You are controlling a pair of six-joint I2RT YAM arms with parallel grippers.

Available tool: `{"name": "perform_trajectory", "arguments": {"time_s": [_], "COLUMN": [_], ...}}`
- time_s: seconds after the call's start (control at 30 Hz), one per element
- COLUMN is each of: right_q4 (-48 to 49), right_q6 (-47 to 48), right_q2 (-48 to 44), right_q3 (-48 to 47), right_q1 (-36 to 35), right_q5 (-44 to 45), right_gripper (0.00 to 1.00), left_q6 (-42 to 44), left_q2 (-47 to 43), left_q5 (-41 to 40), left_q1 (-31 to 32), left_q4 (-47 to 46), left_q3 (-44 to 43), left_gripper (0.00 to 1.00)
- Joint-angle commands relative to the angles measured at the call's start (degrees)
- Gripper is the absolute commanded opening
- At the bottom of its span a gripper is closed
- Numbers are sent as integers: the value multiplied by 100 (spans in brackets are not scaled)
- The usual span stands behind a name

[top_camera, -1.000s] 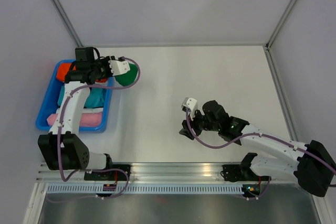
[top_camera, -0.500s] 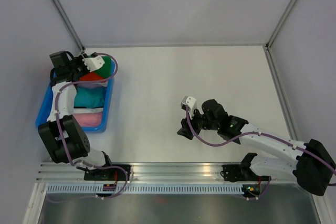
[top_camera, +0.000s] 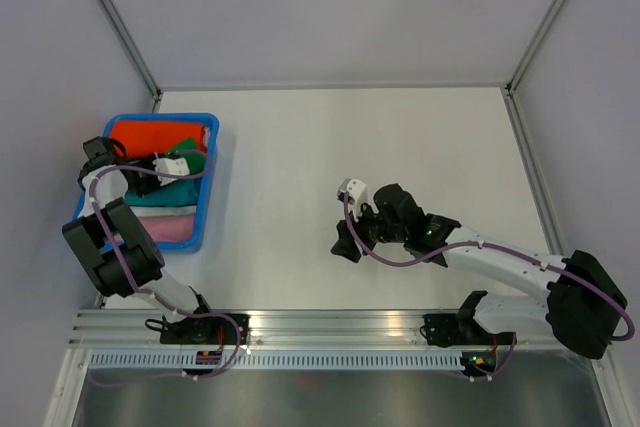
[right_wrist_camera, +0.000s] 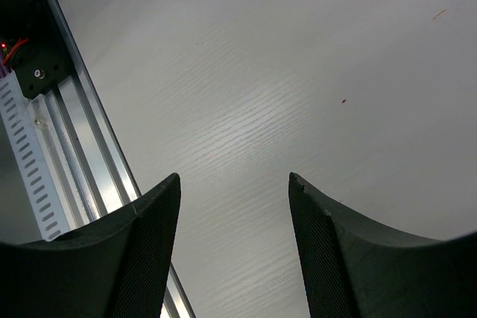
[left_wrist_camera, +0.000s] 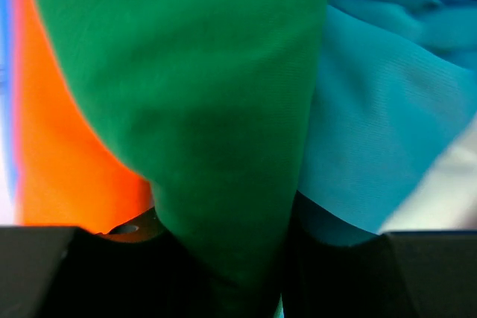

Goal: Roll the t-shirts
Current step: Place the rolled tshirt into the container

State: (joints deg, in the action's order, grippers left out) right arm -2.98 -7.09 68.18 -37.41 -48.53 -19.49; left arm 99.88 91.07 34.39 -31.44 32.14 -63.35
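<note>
Green t-shirt (left_wrist_camera: 201,94) clamped in left gripper (left_wrist_camera: 223,273), low in bin (top_camera: 209,197) at tabletop (top_camera: 380,137) left edge; right gripper (right_wrist_camera: 232,180) apart, empty; probably stowing, next release and lift clear.

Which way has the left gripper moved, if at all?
Yes. The left gripper swung left, from outside the right rim of the blue bin to above its contents.
</note>
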Motion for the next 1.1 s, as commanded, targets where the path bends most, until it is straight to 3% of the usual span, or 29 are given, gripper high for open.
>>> {"name": "perform_trajectory", "arguments": {"time_s": [0.0, 0.3, 0.8, 1.07], "right_q4": [246, 202, 52, 70], "right_q6": [-134, -126, -38, -20], "right_q2": [160, 538, 881, 977], "right_q3": [-320, -539, -794, -847], "right_q1": [-42, -183, -341, -402], "right_q5": [-47, -3, 24, 6], "right_gripper": [66, 66, 66, 66], "left_q6": [1507, 2694, 2579, 3766], "left_q2": [306, 456, 420, 623], "left_q5": [130, -223, 867, -213], "left_q1": [-169, -274, -635, -697], "left_q4": [1495, 2472, 2411, 3096], "left_q3": [-362, -704, -1548, -1321], "left_gripper": [7, 8, 8, 8]}}
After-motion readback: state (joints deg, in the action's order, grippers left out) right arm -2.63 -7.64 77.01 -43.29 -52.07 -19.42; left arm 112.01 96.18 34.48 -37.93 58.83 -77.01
